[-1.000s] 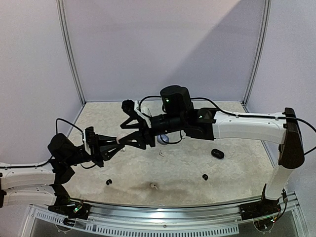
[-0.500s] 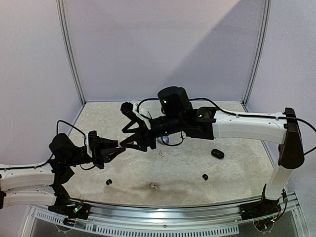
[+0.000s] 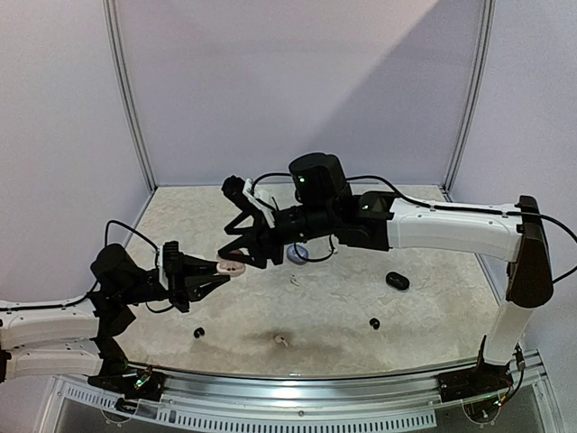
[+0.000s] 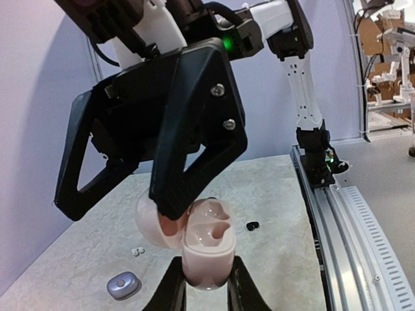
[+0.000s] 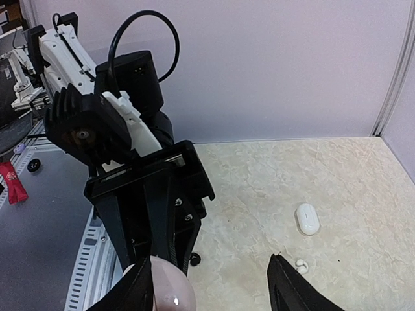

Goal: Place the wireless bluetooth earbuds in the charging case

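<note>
An open pale pink pebble-shaped plastic charging case is gripped upright in the left gripper, its lid touched by one finger of the parted right gripper.

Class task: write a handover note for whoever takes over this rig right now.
Left fingers: shut on the pink case, held above the table, lid open.
Right fingers: open, one tip at the lid, holding nothing.
White earbuds and black earbuds lie loose on the table.
Done: case lifted and opened. Left: both sockets empty; fetch buds, seat them.
</note>
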### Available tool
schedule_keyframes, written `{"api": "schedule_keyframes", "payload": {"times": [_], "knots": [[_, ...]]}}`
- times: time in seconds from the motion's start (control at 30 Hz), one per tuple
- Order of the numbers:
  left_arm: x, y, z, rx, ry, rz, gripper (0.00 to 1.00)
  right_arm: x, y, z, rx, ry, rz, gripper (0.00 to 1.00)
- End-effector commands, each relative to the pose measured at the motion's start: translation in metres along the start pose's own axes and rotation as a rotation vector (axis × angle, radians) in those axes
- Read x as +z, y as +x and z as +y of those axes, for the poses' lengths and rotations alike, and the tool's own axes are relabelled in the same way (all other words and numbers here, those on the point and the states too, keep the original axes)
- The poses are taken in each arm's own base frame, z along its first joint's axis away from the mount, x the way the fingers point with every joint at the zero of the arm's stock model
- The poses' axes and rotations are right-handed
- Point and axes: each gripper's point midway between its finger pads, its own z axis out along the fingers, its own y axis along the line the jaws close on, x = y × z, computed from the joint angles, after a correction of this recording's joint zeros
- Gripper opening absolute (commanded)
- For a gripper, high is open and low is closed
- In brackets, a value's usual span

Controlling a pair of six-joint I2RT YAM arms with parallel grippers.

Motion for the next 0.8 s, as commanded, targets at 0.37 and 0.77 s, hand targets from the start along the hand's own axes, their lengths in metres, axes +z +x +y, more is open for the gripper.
{"api": "schedule_keyframes", "payload": {"times": [0.37, 0.77], "knots": [[0.001, 0.008, 0.008, -0.232, -0.053, 0.013, 0.0, -0.012, -0.042, -0.028, 0.065, 0.076, -0.016, 0.66], [0.001, 0.012, 0.018, -0.247, -0.11, 0.021, 0.0, -0.093, -0.003, -0.147, 0.4, 0.67, 0.09, 0.58]]}}
